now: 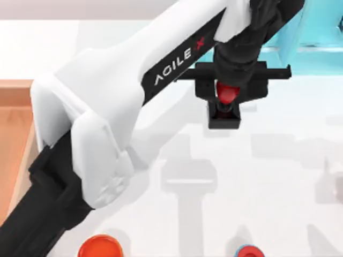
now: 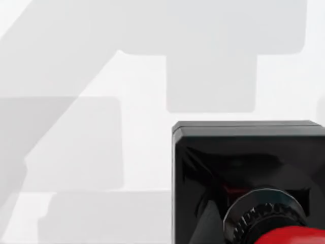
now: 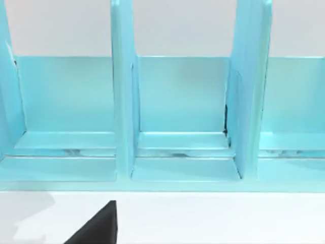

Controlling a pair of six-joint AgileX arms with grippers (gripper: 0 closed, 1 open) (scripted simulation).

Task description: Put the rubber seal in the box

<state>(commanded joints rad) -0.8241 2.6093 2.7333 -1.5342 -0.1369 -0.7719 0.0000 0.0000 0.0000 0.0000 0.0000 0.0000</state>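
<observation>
Left arm over the table, gripper at the seal

White and black, the left arm point(image 1: 102, 134) is seen closest to the overhead camera, stretched from the lower left toward the upper middle. Its gripper point(image 1: 227, 92) is placed around the red knob of the rubber seal point(image 1: 225, 110), whose black square base is seen just under it above the white table point(image 1: 278, 182); whether the fingers are pressed on the knob cannot be told. Part of the wooden box point(image 1: 13, 128) is seen at the left edge, well apart from the seal. A pale blue rack point(image 3: 183, 127) is faced by the right wrist camera
</observation>
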